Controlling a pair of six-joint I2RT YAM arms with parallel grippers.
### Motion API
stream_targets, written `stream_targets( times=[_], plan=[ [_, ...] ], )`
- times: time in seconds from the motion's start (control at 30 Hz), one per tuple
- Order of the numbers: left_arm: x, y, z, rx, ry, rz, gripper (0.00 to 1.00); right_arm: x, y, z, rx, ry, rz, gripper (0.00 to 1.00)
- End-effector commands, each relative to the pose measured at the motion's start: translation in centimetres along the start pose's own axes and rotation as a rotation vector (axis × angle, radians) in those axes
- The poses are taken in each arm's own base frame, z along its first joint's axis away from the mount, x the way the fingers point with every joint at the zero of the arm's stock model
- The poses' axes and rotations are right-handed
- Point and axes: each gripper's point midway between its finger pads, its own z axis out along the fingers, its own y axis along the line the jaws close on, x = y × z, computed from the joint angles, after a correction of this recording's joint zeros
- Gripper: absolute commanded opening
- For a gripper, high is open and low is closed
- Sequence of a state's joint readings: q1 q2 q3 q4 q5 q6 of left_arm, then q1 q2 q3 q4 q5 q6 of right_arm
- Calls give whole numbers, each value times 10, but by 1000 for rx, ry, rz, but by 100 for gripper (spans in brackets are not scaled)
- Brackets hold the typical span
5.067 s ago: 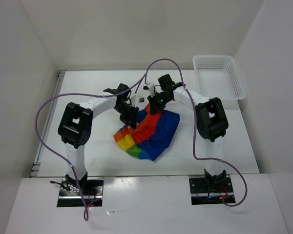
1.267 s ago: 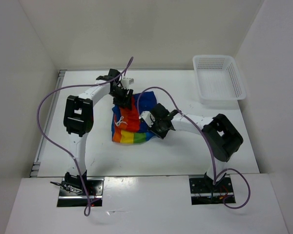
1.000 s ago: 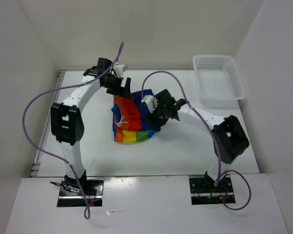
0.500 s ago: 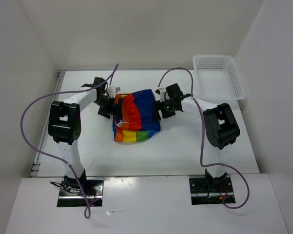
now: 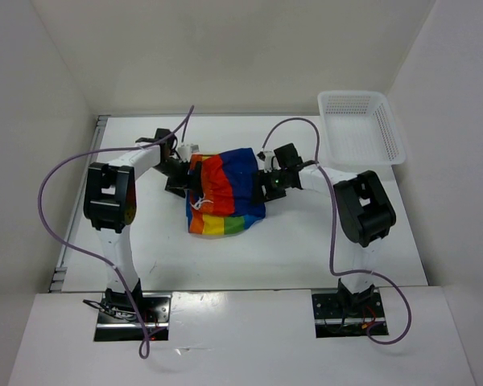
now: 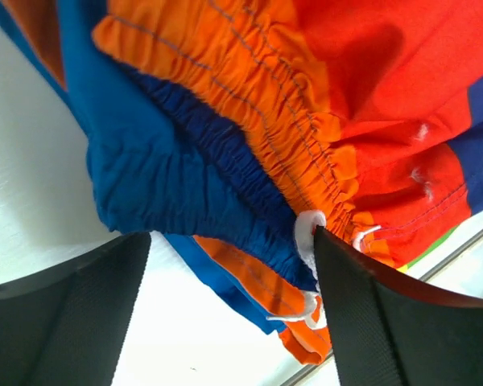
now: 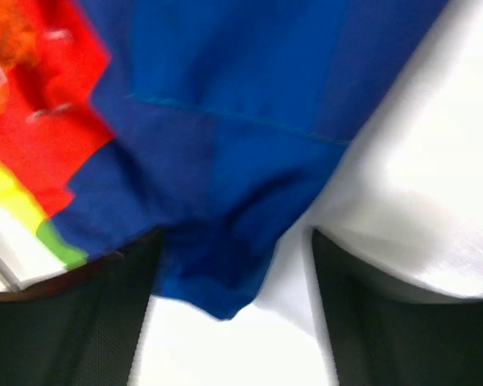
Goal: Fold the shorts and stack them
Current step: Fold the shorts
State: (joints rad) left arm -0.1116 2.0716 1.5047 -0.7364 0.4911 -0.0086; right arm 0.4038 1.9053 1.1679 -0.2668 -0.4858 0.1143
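The rainbow-striped shorts [image 5: 225, 193] lie folded in a bunch mid-table, white drawstring [image 5: 198, 202] on the left part. My left gripper [image 5: 179, 173] sits low at their left edge. In the left wrist view its jaws stand open [image 6: 229, 310], with the gathered orange and blue waistband [image 6: 225, 153] and the drawstring [image 6: 310, 233] between them, the right finger [image 6: 386, 322] touching the cord. My right gripper [image 5: 267, 183] is at the shorts' right edge. It is open [image 7: 233, 314], and a blue corner of cloth [image 7: 217, 273] hangs between its fingers.
A white plastic mesh basket [image 5: 362, 129] stands at the back right corner of the white table [image 5: 322, 241]. White walls enclose the table on the left, back and right. Purple cables arc above both arms.
Over the last second the left gripper came down from the shorts' far edge to their left side, and the right gripper moved out to their right edge. Both jaws are now wide open.
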Motion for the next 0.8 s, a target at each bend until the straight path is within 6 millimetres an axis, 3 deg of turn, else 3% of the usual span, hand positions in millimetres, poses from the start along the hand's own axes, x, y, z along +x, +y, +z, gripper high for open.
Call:
stream_targets(
  times=[0.0, 0.07, 0.1, 0.2, 0.27, 0.3, 0.33, 0.37, 0.4, 0.43, 0.47, 0.5, 0.53, 0.63, 0.77],
  plan=[
    [1, 6, 8, -4, 15, 1, 92, -16, 8, -17, 10, -46, -106, 84],
    [-2, 7, -1, -16, -1, 0, 95, -25, 11, -29, 25, -53, -145, 95],
    [-7, 6, -6, -30, -20, 11, 100, -40, 16, -38, 25, -80, -218, 100],
    [-21, 1, -37, -54, -98, 32, 100, -73, 20, -75, 80, -141, -307, 100],
    [-35, -6, -69, -95, -185, 69, 100, -102, 21, -113, 134, -230, -359, 100],
    [-42, -13, -97, -117, -256, 91, 100, -113, 19, -129, 170, -268, -400, 100],
    [-51, -14, -114, -142, -321, 112, 100, -126, 25, -158, 217, -339, -437, 100],
    [-53, -9, -133, -177, -374, 109, 100, -140, 18, -179, 319, -400, -468, 100],
    [-56, -14, -169, -240, -477, 137, 100, -152, 16, -198, 392, -460, -562, 100],
    [-52, -7, -178, -280, -521, 136, 100, -159, 16, -217, 459, -514, -603, 100],
    [-47, -3, -191, -323, -560, 132, 100, -165, 19, -263, 589, -617, -636, 100],
    [-41, 1, -216, -395, -622, 121, 100, -154, 10, -267, 646, -619, -665, 100],
    [-33, 6, -220, -415, -617, 103, 100, -159, 8, -290, 728, -682, -729, 100],
    [-9, 19, -222, -431, -616, 57, 100, -117, 5, -329, 847, -758, -735, 100],
    [13, 27, -232, -427, -663, 23, 100, -74, 8, -338, 834, -787, -684, 100]
  ],
)
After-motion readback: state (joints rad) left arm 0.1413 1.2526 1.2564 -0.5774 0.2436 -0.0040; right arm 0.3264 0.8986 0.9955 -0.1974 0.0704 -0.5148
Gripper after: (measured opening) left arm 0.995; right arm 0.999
